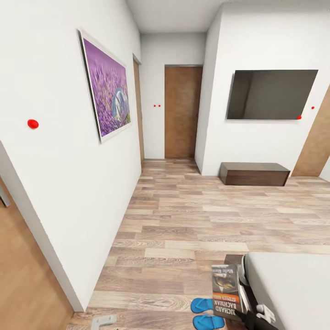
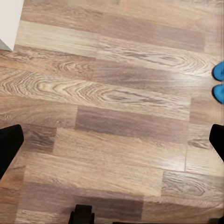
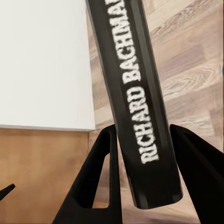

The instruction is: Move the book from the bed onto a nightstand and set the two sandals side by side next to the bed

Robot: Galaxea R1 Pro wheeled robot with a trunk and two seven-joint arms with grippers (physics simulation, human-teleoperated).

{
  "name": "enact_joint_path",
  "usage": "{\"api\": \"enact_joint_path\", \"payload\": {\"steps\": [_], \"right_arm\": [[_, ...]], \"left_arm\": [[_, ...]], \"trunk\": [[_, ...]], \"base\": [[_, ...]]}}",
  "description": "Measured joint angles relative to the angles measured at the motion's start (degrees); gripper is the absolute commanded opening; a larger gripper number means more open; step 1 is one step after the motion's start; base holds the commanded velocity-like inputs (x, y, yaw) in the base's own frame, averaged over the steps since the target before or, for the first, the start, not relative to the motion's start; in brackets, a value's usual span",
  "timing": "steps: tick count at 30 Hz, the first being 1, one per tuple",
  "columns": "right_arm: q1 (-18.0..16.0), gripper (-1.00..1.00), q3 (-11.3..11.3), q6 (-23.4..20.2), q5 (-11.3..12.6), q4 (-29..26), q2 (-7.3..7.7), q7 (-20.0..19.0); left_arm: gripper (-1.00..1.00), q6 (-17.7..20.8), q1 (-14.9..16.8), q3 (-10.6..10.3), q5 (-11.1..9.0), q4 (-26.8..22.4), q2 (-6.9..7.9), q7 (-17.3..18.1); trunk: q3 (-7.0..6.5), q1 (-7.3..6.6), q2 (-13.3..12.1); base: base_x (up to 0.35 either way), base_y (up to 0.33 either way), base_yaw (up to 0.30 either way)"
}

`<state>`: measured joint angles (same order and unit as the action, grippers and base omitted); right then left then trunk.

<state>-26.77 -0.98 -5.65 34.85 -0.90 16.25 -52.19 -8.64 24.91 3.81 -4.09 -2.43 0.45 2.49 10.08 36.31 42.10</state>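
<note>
The book (image 1: 226,290), dark with an orange band and "Richard Bachman" lettering, hangs upright beside the corner of the bed (image 1: 293,286). My right gripper (image 1: 241,312) is shut on its lower end. In the right wrist view the book's spine (image 3: 140,93) sits clamped between both black fingers (image 3: 105,177). Two blue sandals (image 1: 204,305) (image 1: 208,322) lie side by side on the floor just left of the book. The sandals' tips (image 2: 219,70) also show in the left wrist view. My left gripper (image 2: 112,144) is open over bare floor, and a grey part of that arm (image 1: 103,322) is low in the head view.
A dark wooden edge (image 1: 233,259) shows behind the book against the bed; I cannot tell what it belongs to. The white wall with the lavender picture (image 1: 106,89) runs along the left to a corner (image 1: 78,302). A long low sideboard (image 1: 254,174) stands under a wall screen (image 1: 271,94). Wide plank floor (image 1: 192,220) lies between.
</note>
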Motion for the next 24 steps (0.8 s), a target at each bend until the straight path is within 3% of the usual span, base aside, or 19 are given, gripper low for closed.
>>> {"api": "enact_joint_path", "payload": {"steps": [10, 24], "right_arm": [[-0.04, -1.0, -0.05, -0.13, -0.08, 0.39, 0.06, 1.48], [-0.01, -1.0, 0.03, 0.01, 0.0, 0.55, 0.08, 1.61]], "left_arm": [[1.0, -0.17, 0.0, 0.09, -0.07, -0.08, 0.12, 0.13], [1.0, -0.17, 0.0, 0.17, -0.26, -0.01, 0.6, 0.14]], "trunk": [[0.0, 0.0, 0.01], [0.0, -0.03, 0.01]], "base": [[0.02, 0.0, 0.0], [0.288, 0.051, 0.0]]}}
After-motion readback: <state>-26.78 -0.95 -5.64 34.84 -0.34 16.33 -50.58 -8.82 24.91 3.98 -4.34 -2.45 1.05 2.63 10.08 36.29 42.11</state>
